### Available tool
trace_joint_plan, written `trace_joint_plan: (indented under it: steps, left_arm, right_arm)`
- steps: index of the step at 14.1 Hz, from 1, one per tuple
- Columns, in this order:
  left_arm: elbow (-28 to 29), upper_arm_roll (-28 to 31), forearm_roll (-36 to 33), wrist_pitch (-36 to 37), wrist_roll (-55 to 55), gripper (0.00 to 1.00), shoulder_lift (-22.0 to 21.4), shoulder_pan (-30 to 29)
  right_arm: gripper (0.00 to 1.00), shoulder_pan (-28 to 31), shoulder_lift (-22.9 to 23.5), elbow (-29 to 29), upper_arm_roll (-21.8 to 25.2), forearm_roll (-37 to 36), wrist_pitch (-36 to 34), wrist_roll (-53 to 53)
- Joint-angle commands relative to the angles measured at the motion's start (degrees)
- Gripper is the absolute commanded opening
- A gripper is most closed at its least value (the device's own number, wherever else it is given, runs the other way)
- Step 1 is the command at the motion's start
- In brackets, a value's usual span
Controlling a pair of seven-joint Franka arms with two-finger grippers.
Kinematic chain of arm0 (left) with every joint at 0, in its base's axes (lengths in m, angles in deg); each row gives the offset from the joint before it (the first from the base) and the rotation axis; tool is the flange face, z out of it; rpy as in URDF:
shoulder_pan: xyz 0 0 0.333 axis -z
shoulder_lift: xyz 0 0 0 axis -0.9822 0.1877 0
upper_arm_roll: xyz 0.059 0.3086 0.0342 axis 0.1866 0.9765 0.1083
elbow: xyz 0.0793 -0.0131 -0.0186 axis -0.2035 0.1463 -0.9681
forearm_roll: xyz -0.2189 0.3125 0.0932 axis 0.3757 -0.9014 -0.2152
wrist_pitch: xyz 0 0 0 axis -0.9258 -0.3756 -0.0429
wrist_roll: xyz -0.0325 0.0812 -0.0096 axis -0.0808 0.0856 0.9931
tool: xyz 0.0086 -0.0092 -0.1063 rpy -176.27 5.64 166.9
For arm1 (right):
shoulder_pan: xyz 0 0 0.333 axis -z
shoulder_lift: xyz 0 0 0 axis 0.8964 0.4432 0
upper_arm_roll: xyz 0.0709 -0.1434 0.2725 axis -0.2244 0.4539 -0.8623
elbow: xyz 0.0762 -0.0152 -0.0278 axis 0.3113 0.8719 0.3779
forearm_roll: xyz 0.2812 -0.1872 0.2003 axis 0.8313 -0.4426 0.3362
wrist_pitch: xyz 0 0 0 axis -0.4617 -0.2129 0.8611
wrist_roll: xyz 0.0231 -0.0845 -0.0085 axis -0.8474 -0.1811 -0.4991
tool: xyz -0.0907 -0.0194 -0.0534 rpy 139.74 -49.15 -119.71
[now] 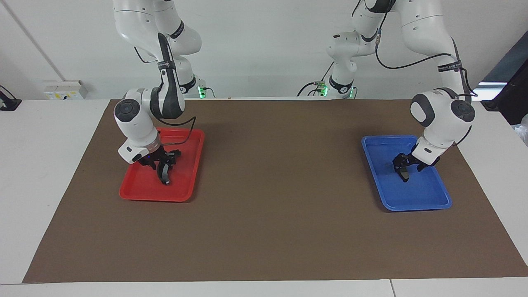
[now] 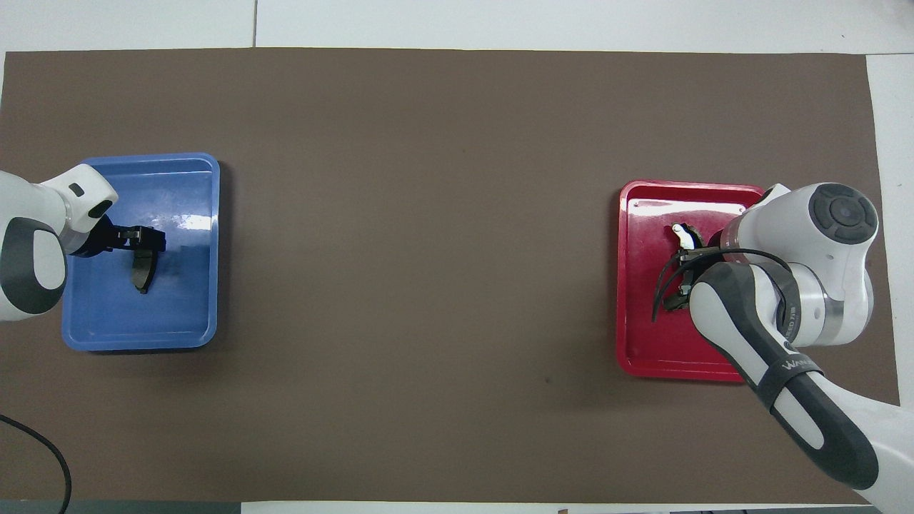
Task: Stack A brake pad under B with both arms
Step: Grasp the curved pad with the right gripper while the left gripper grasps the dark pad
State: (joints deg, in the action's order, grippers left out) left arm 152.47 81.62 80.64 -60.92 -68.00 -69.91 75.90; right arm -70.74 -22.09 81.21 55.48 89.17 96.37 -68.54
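B (image 1: 166, 177), the long curved black pad with a grey strip, lies in the red tray (image 1: 144, 187) at the right arm's end. My right gripper (image 1: 163, 164) is down on the end of B nearer the robots. In the overhead view the right arm hides most of it, and only B's tip (image 2: 680, 234) shows. The short dark A brake pad (image 1: 404, 176) lies in the blue tray (image 1: 416, 198) at the left arm's end. My left gripper (image 1: 406, 166) hangs open, low over A (image 2: 141, 275). Whether it touches A I cannot tell.
Both trays sit on a brown mat (image 1: 280, 185) that covers most of the white table. A wide stretch of bare mat lies between the blue tray (image 2: 186, 307) and the red tray (image 2: 643, 343).
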Motion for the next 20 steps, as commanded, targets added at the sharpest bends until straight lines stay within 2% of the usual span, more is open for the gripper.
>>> trace_joint_plan:
  steps: [1,3,5,10,11,13,15,17,20]
  left_arm:
    - [0.4,-0.4,0.9,-1.1,-1.2,0.87,0.3,-1.3]
    - [2.5,-0.4,0.9,-1.1,-1.3,0.85,-0.2,-2.3]
    - [2.7,-0.4,0.9,-0.7,-1.2,0.82,-0.3,-2.1]
    - [2.7,-0.5,0.9,1.8,0.3,0.16,-3.5,-0.8]
    - [2.7,-0.5,0.9,2.5,0.3,0.08,-4.0,-0.8]
    - [2.7,-0.5,0.9,2.9,0.5,0.07,-5.3,-0.1]
    - [1.8,-0.6,0.9,5.4,2.1,0.04,-6.9,0.7]
    - [-0.5,-0.5,0.9,7.5,6.0,0.03,-7.3,4.5]
    - [-1.7,-0.6,0.9,6.9,15.9,0.01,-6.7,11.1]
  right_arm:
    - [0.41,0.2,-0.3,0.5,-0.3,1.0,0.4,0.4]
    - [0.19,0.3,-0.3,0.1,-0.3,1.0,0.0,0.4]
    - [0.05,0.3,-0.3,-1.4,-0.3,1.0,-1.6,0.2]
    - [0.04,0.0,-0.6,-12.9,-1.0,1.0,-15.4,0.2]
    - [0.04,0.0,-0.7,-14.4,-2.2,1.0,-16.9,0.4]
    - [0.04,0.0,-0.6,-18.1,-5.3,1.7,-20.7,1.9]
    - [0.04,-0.6,0.0,-21.6,-6.5,1.8,-23.8,2.7]
    - [0.04,-2.7,0.5,-24.3,-6.5,1.8,-25.7,4.1]
    - [0.04,-5.7,1.7,-27.4,-6.6,1.8,-27.2,9.0]
